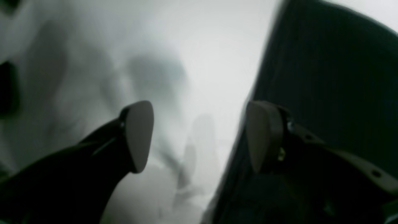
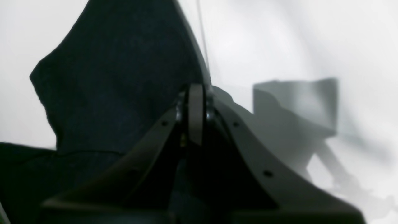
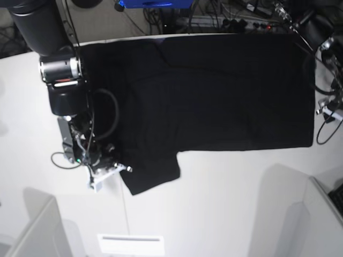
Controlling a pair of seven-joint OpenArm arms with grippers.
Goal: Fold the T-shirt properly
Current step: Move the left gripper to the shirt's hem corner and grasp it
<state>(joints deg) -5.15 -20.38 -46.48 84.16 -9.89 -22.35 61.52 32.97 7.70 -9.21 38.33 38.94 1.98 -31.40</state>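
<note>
The black T-shirt lies spread flat on the white table, plain side up, with one sleeve pointing at the front edge. My right gripper is at that sleeve's left edge. In the right wrist view the right gripper is shut, and the sleeve's black cloth runs into its tips. My left gripper is open and empty above the table, its right finger over the shirt's edge. In the base view it is barely seen at the right edge.
Grey bin walls stand at the front left and front right. A white label lies near the front edge. Cables and a blue object lie behind the table's far edge.
</note>
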